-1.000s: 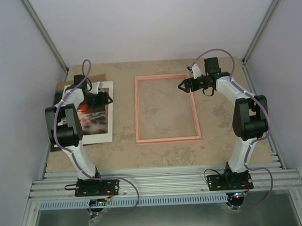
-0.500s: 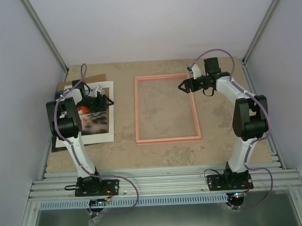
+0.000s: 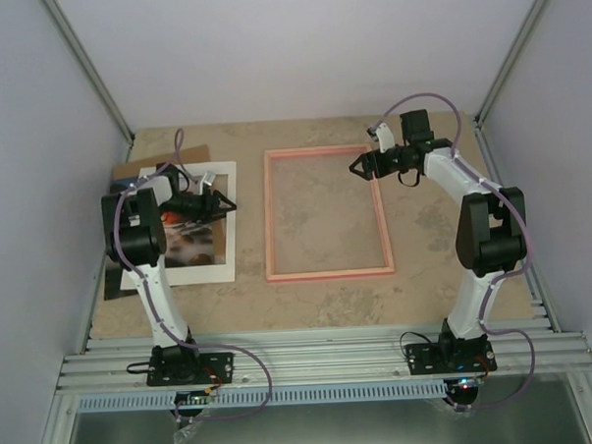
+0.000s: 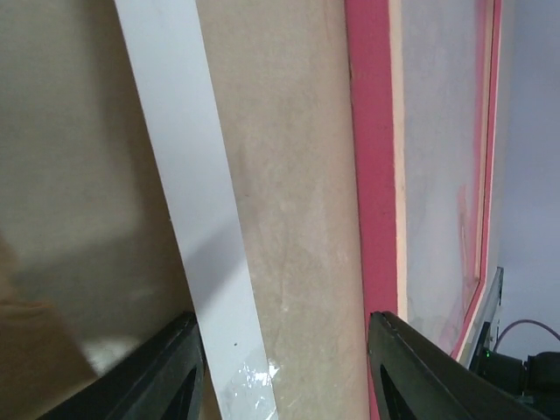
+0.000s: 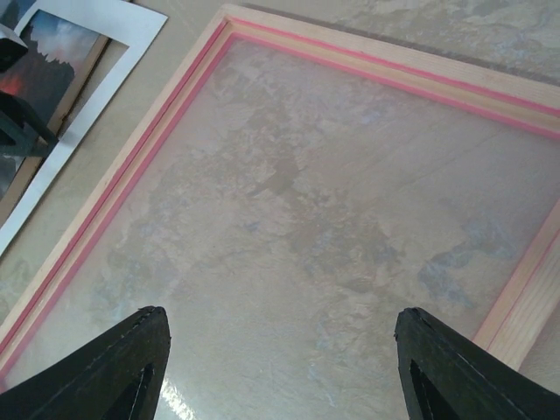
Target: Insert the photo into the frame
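The photo [image 3: 203, 241] lies face up on the desk [image 3: 319, 309], at 9 o'clock of the frame [image 3: 330, 274] and just apart from it, with a strip of bare desk between. Part of it rests on the brown backing board [image 3: 197, 154], which shows past its 12 o'clock edge.

The left tool [image 4: 282, 328] sits low at the 3 o'clock edge of the loose white border, which is separate from the photo. Its jaws stand apart, with the white border running in beside one finger and nothing clamped. The right tool [image 5: 278, 319] hovers over the frame near its 1 o'clock corner, jaws wide apart and empty.

Likely troubles from here:

- A thin border lying flat offers little to pinch. If the left tool closes without getting a finger under the border, it may skid over the paper or crease the edge.
- The wrist view is blurred, so the border may or may not be lifted off the desk. If it is flat, a closing finger could nudge the border sideways and turn it out of square with the frame.
- Dragging the print toward 3 o'clock could catch its edge on the frame's raised 9 o'clock rail, buckling the paper or shoving the frame.
- The frame lies loose with nothing holding it. If it shifts, the photo could land askew across a rail.
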`<state>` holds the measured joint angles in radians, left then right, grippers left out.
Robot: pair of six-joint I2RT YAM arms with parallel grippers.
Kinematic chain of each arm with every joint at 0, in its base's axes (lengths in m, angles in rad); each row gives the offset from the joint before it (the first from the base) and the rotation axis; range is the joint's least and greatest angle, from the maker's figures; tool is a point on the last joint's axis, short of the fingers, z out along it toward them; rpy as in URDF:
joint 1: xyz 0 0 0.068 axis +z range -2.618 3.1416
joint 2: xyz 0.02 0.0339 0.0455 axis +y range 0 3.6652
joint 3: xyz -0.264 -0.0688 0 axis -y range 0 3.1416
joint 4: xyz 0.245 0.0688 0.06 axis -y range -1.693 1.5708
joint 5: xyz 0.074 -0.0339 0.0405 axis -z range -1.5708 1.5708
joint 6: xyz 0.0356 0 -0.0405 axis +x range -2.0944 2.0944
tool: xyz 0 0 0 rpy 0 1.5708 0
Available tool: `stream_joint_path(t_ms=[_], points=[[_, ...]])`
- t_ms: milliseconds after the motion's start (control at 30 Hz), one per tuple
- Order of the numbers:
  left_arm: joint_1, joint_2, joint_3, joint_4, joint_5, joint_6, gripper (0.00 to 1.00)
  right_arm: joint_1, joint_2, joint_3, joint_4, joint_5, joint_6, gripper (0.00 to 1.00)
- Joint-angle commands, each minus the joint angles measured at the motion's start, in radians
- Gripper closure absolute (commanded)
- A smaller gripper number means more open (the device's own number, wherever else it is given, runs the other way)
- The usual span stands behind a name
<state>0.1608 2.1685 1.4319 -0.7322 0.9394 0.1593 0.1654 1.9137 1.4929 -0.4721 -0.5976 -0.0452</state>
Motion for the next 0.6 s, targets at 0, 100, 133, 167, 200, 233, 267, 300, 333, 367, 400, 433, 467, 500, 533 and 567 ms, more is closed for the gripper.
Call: stream_joint_path(t_ms=[0,100,133,167,200,233,267,300,333,367,400,433,467,500,533,567], points=[[-0.026,0.013,-0.032,0.038,0.007,-0.032,0.47,0.002,0.004,0.028,-0.008,-0.006,-0.008,0.28],[-0.039,0.018,-0.056,0.088,-0.015,-0.086,0.46,0.002,0.004,0.026,-0.009,-0.006,-0.008,0.28],[-0.044,0.020,-0.059,0.098,-0.012,-0.093,0.47,0.002,0.003,0.025,-0.008,-0.006,-0.009,0.28],[-0.046,0.025,-0.060,0.102,-0.005,-0.091,0.48,0.002,0.003,0.025,-0.008,-0.005,-0.009,0.28],[-0.050,0.029,-0.060,0.106,0.004,-0.090,0.51,0.002,0.004,0.025,-0.008,-0.005,-0.008,0.28],[-0.051,0.035,-0.060,0.109,0.014,-0.090,0.55,0.002,0.003,0.024,-0.009,-0.003,-0.009,0.28],[-0.052,0.044,-0.057,0.112,0.024,-0.090,0.59,0.001,0.002,0.022,-0.009,-0.002,-0.011,0.28],[-0.052,0.052,-0.054,0.116,0.028,-0.091,0.62,0.001,0.002,0.021,-0.008,-0.002,-0.010,0.28],[-0.052,0.059,-0.051,0.121,0.026,-0.090,0.66,0.001,0.001,0.019,-0.008,-0.001,-0.010,0.28],[-0.053,0.062,-0.049,0.124,0.020,-0.090,0.68,0.001,0.000,0.018,-0.009,-0.001,-0.011,0.28],[-0.052,0.064,-0.046,0.134,0.009,-0.093,0.70,0.001,-0.002,0.018,-0.010,-0.001,-0.013,0.28],[-0.052,0.065,-0.044,0.140,0.000,-0.099,0.73,0.000,-0.002,0.016,-0.011,-0.002,-0.015,0.29],[-0.052,0.064,-0.042,0.148,-0.005,-0.106,0.76,0.000,-0.001,0.015,-0.011,-0.005,-0.017,0.29],[-0.052,0.062,-0.039,0.150,-0.006,-0.110,0.82,0.001,-0.002,0.015,-0.010,-0.010,-0.019,0.29],[-0.052,0.057,-0.036,0.152,-0.001,-0.112,0.87,0.001,-0.002,0.017,-0.010,-0.019,-0.022,0.29],[-0.053,0.046,-0.033,0.151,0.006,-0.111,0.92,0.001,-0.003,0.017,-0.008,-0.028,-0.023,0.29]])
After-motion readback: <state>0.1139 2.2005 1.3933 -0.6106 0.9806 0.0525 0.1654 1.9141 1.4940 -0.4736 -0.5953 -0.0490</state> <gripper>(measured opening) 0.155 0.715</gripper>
